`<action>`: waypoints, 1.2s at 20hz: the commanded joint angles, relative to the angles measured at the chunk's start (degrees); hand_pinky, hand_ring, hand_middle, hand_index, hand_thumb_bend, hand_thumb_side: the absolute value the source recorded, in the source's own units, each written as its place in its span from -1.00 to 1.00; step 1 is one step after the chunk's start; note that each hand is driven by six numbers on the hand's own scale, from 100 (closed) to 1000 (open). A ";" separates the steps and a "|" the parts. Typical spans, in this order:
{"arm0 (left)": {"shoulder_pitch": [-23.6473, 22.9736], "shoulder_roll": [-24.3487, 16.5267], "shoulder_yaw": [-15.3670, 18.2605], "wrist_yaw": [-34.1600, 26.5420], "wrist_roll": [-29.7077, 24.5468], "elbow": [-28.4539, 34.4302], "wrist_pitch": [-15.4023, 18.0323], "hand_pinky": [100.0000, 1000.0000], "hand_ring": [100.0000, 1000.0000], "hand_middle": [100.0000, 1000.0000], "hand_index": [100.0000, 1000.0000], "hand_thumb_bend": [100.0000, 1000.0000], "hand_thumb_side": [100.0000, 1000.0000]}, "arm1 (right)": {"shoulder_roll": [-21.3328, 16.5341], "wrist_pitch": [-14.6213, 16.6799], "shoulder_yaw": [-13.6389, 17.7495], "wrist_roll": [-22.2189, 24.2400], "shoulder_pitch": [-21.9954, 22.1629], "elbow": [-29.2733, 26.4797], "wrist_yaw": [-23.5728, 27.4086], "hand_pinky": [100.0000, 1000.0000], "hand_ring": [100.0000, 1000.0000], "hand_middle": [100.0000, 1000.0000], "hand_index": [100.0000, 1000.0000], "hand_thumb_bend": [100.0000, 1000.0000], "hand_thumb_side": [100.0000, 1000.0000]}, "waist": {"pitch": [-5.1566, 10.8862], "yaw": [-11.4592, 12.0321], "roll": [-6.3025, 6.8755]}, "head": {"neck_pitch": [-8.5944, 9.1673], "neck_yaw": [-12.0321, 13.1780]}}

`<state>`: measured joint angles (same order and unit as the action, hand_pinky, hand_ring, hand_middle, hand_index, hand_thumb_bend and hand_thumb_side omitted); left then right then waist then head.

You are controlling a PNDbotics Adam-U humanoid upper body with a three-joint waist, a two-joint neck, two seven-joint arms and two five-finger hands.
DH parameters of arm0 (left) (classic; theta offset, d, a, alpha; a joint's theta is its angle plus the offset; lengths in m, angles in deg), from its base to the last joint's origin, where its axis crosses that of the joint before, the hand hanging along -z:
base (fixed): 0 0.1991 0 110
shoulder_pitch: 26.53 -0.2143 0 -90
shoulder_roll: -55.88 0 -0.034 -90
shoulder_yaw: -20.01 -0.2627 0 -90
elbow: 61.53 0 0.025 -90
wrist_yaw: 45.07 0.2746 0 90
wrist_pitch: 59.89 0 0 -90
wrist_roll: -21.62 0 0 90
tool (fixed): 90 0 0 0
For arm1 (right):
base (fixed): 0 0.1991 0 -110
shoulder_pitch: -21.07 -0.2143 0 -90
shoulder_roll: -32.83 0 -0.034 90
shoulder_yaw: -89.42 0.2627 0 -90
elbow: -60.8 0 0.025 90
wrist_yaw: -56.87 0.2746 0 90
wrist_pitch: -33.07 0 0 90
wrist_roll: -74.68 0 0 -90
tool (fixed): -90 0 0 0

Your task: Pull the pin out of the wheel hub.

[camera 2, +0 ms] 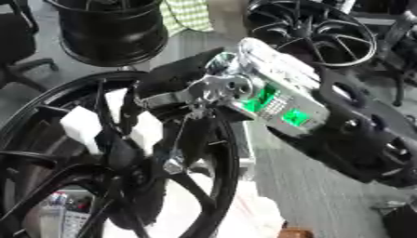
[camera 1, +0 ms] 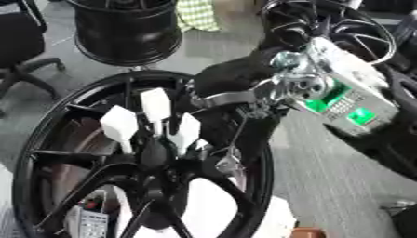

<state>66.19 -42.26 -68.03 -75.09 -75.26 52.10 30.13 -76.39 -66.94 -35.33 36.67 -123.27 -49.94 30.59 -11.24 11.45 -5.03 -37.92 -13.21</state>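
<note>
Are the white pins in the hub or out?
In: three white pins stand in the hub; the right hand reaches over them.

Grey floor (camera 1: 342,186) carries black wheels (camera 1: 122,28) (rim (camera 2: 313,30) too).

Grey floor (camera 1: 342,172); perhaps an office chair (camera 1: 20,51) left.

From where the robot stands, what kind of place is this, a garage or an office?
Probably a workshop or lab: a big black wheel in front, another wheel and a black rim on the grey floor, plus an office chair.
</note>
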 commanded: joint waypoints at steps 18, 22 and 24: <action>1.34 -0.22 -0.14 0.09 -0.34 0.97 -0.72 0.71 0.53 0.62 0.66 -0.98 0.58 | 4.00 -1.17 1.16 -6.41 -0.23 9.21 -10.41 0.78 0.72 0.46 0.55 -0.42 -0.68 | -0.18 1.01 0.33 | 1.34 -3.11; 1.55 -0.03 -0.27 0.35 -0.41 0.97 -0.96 0.71 0.53 0.62 0.66 -0.98 0.60 | 4.43 -0.60 1.01 -7.37 0.15 10.79 -10.41 0.78 0.72 0.46 0.55 -0.41 -0.70 | -0.55 1.22 0.20 | 1.50 -3.44; 1.62 0.03 -0.30 0.48 -0.46 0.97 -0.98 0.71 0.53 0.62 0.66 -0.98 0.60 | 4.72 -0.32 0.86 -7.74 0.33 11.65 -10.27 0.78 0.72 0.46 0.56 -0.41 -0.70 | -0.74 1.34 0.20 | 1.58 -3.60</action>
<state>67.24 -41.69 -68.39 -74.72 -75.64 52.10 29.28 -71.22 -67.28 -34.88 29.52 -122.26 -38.61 20.62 -12.73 12.72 -5.21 -37.15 -16.49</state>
